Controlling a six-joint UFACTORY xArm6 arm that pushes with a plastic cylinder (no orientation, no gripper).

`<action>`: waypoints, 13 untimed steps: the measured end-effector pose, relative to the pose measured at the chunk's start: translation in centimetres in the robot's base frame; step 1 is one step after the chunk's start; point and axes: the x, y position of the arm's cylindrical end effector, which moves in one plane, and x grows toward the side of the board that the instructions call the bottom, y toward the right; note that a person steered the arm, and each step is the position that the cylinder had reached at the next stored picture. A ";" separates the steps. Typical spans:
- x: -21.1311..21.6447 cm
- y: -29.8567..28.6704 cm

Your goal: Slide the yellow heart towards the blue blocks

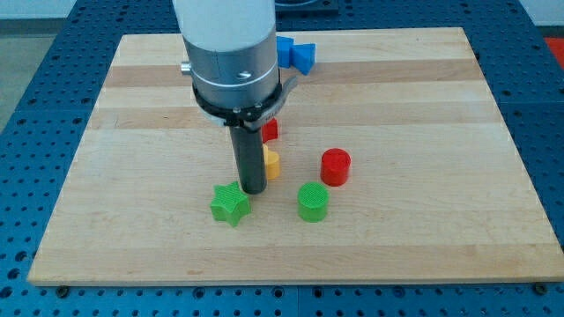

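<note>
A yellow block (272, 163), mostly hidden behind my rod so its shape cannot be made out, lies near the board's middle. My tip (253, 190) rests just to its lower left, touching or nearly touching it. Blue blocks (297, 55) lie at the view's top, partly hidden by the arm's body. A green star (230, 204) sits just below and left of my tip.
A green cylinder (313, 202) lies right of the star. A red cylinder (335, 166) lies right of the yellow block. A small red block (270, 130) shows just above the yellow one. The wooden board (441, 132) sits on a blue perforated table.
</note>
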 end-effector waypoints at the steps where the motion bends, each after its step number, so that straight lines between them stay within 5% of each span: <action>1: -1.9 0.0; 5: -4.5 5.1; 13: -18.8 7.1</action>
